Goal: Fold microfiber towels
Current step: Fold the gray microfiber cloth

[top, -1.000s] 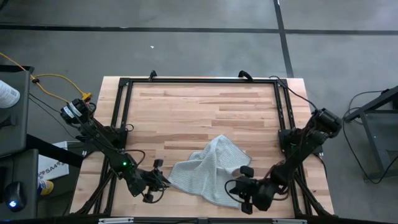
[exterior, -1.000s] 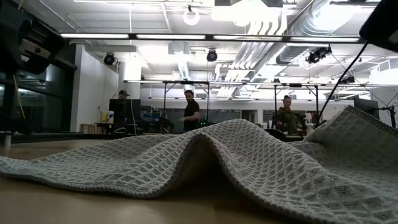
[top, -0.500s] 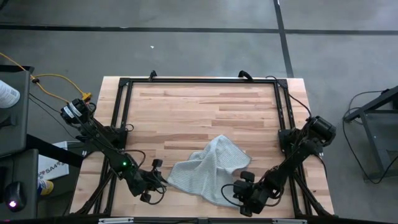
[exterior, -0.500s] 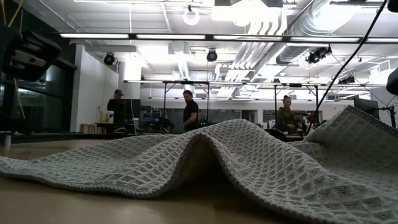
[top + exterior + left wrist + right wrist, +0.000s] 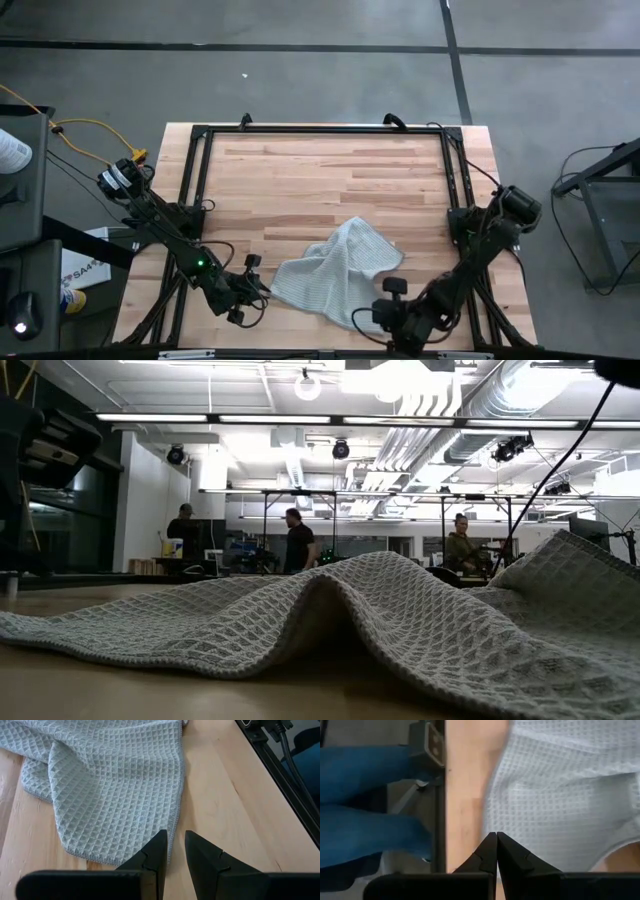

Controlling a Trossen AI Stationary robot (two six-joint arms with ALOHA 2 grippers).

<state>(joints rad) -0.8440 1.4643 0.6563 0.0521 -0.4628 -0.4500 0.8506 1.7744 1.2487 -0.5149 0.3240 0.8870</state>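
The pale grey-blue towel point(image 5: 335, 268) lies crumpled on the wooden table's near middle, with a raised fold showing in the low view point(image 5: 330, 605). My left gripper point(image 5: 262, 291) is low at the towel's left corner and narrowly open. In the left wrist view its fingertips point(image 5: 175, 836) stand on either side of the towel's hem point(image 5: 176, 815). My right gripper point(image 5: 372, 316) is shut by the towel's near right edge. In the right wrist view point(image 5: 496, 836) the towel point(image 5: 565, 795) lies just beyond its tips. My left gripper has the towel's hem near the left corner point(image 5: 172, 847) running between its fingers, and I cannot tell whether they touch it. My right gripper's shut tips point at the towel's near edge point(image 5: 495, 820), and I cannot tell whether they touch it.
A black frame rail point(image 5: 195, 200) runs around the tabletop. The table's near edge point(image 5: 445, 820) is close to my right gripper, with a person's blue-trousered legs point(image 5: 370, 805) beyond it. People stand far back in the room point(image 5: 296, 545). Bare wood point(image 5: 320, 180) lies behind the towel.
My right gripper has moved toward the table's near edge and a little toward its left, along the towel's near right edge. The towel has kept its shape. A person in the room behind has walked left.
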